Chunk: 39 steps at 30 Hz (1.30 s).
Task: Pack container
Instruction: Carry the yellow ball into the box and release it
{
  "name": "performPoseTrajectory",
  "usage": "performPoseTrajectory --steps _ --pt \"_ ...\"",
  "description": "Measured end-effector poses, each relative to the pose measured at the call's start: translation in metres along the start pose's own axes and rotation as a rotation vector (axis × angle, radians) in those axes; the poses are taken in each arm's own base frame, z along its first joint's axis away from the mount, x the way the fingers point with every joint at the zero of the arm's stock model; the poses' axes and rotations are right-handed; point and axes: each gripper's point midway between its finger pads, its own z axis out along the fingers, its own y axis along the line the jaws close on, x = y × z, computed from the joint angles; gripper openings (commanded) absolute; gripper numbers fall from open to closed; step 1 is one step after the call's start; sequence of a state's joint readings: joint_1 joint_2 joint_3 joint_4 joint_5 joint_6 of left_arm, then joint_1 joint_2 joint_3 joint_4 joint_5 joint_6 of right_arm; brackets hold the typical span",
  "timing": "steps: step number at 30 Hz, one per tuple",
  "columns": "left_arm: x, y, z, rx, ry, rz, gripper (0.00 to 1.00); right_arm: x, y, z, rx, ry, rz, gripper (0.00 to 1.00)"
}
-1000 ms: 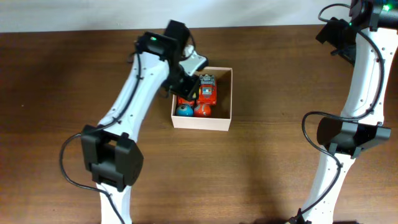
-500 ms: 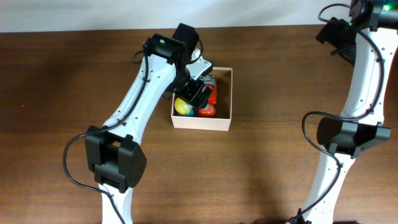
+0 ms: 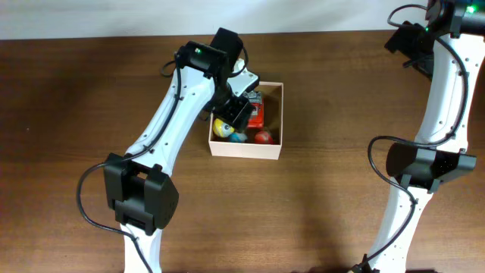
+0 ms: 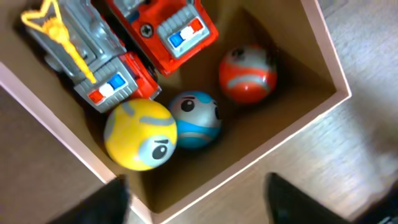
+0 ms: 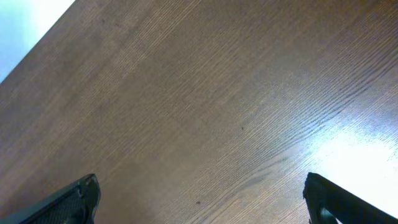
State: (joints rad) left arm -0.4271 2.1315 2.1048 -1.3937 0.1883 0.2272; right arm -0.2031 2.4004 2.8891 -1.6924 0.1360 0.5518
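Sitting flat near the middle of the wood-grain tabletop (image 3: 333, 220), the container (image 3: 245, 149) was a square, shallow box of thin cream-white cardboard with a tan inside. It was judged light and only moderately stiff. The walls would likely bow under a hard pinch, so hold is best taken across one wall close to a corner.

Inside lay three smooth, hard-looking painted balls: a yellow ball (image 4: 140, 135) touching a blue-grey ball (image 4: 196, 119), and an orange-red ball (image 4: 247, 73) just apart. These would probably roll if the box tipped. Beside them were a glossy red toy truck (image 4: 168, 25) and a grey-and-red toy vehicle (image 4: 93, 65) bearing a yellow ladder-like part.

The left fingers (image 4: 298, 199) hung over one wall, spread apart and empty. The right fingers (image 5: 71, 202), over bare tabletop, were likewise spread and empty.
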Motion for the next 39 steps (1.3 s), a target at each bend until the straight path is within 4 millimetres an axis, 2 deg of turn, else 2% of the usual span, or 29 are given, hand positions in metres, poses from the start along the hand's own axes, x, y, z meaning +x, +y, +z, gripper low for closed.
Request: performPoseTrajectory --steps 3,8,19,39 --pt "-0.002 0.001 0.0 -0.007 -0.01 0.002 0.27 0.0 0.0 0.0 0.0 0.0 -0.001 0.99" --pt "-0.005 0.003 0.003 -0.01 -0.02 0.001 0.24 0.0 0.0 0.0 0.0 0.0 -0.001 0.99" --pt "0.014 0.019 0.038 -0.075 0.055 -0.024 0.23 0.0 0.0 0.0 0.0 0.0 0.0 0.99" --pt "0.024 0.027 0.057 -0.103 0.084 -0.03 0.23 0.0 0.0 0.0 0.0 0.0 0.002 0.99"
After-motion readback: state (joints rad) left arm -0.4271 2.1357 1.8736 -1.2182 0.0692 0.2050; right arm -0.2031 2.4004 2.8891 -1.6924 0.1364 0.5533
